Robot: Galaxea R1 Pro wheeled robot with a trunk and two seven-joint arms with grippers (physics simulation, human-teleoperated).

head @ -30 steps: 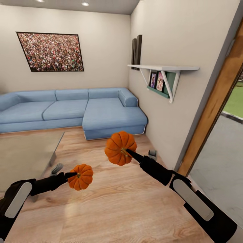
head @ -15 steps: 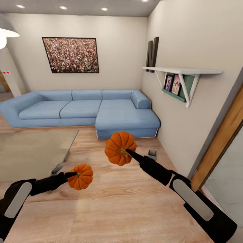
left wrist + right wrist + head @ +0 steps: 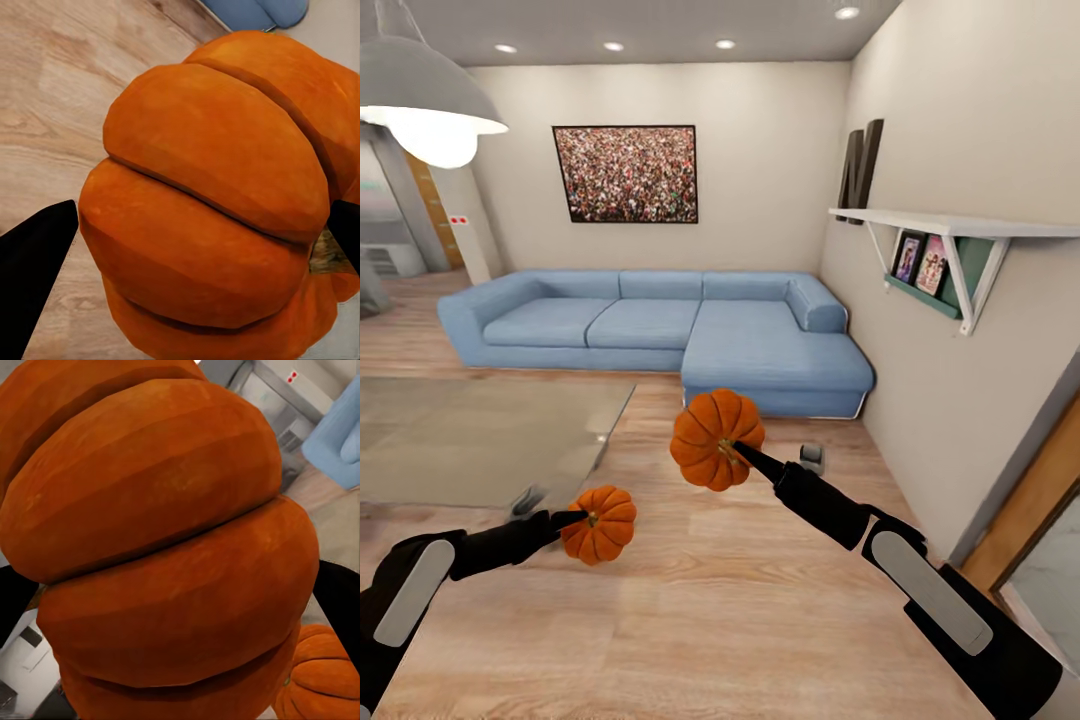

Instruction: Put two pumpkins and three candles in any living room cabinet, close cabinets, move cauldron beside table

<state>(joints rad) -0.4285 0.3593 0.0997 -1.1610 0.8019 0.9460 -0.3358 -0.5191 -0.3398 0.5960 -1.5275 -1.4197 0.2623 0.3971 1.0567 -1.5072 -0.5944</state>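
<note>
— Head view first: what are the arms carrying?
— Each has a pumpkin. The left fingers (image 3: 582, 519) are closed on the smaller-looking pumpkin (image 3: 600, 524), held above the wooden floor (image 3: 740, 610). The right fingers (image 3: 735, 452) grip the other pumpkin (image 3: 716, 438), which is raised higher and sits nearer the sofa (image 3: 660, 335) in the picture.
— Do the wrist cameras agree?
— Yes. In the left wrist view, a ribbed orange pumpkin (image 3: 217, 202) sits between two dark fingertips (image 3: 34, 277), one at each side of it. In the right wrist view, the second pumpkin (image 3: 165, 532) is likewise pinched between dark tips, and part of the first pumpkin (image 3: 319, 679) shows beyond it.
— Where's the table?
— The glass-topped table (image 3: 470, 440) stands to the left, its near right corner just behind the left arm. A wall shelf (image 3: 950, 230) with pictures hangs on the right wall, and a framed picture (image 3: 625, 173) hangs above the sofa.
</note>
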